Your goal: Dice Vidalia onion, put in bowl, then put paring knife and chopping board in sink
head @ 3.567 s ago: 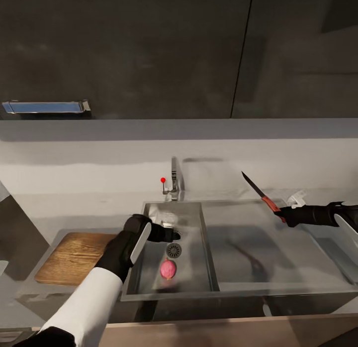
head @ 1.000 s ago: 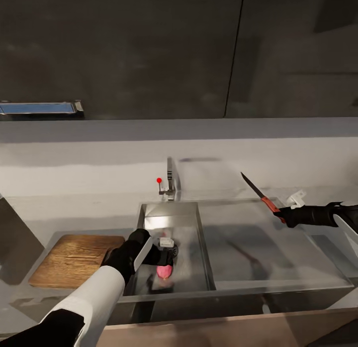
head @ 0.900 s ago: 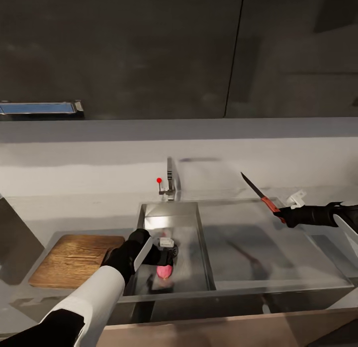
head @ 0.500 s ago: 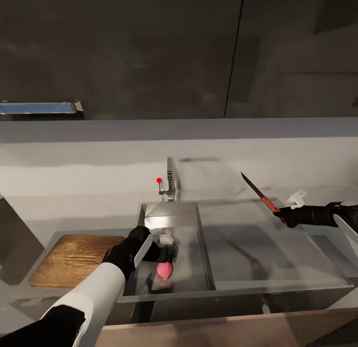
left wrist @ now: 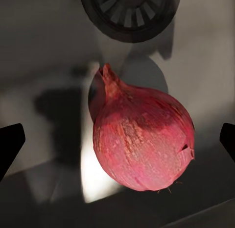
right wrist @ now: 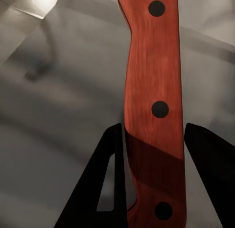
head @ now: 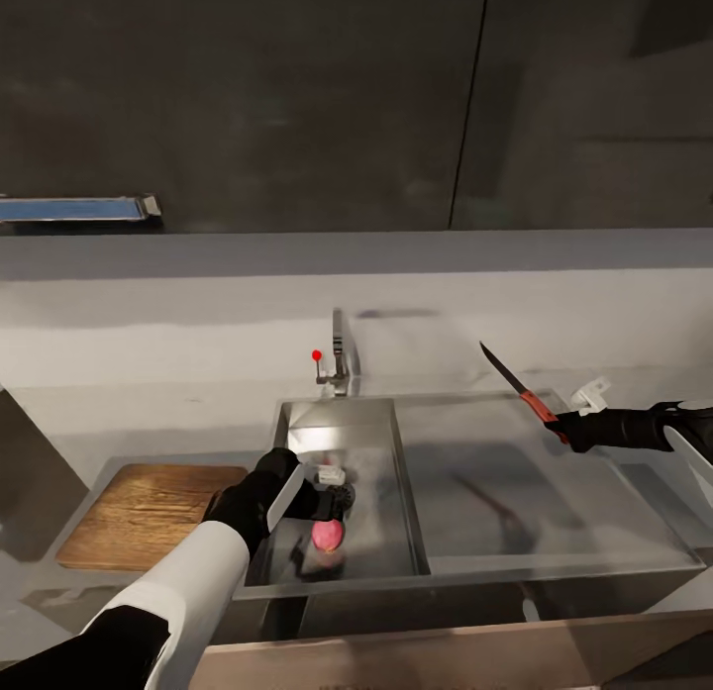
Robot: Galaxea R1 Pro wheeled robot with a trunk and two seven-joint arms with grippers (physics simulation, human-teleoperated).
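Directly below left gripper [head: 332,494], fingers [left wrist: 11,142] spread and empty: Vidalia onion [left wrist: 142,139] on sink [head: 406,532] floor beside drain [left wrist: 128,14], stem-to-root axis crosswise between them; right gripper [right wrist: 152,154] clamping paring knife [head: 517,383].

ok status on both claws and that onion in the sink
Left claw open, straddling the reddish-pink onion on the steel sink floor. Right claw shut on the red-handled paring knife. Nothing blocking.
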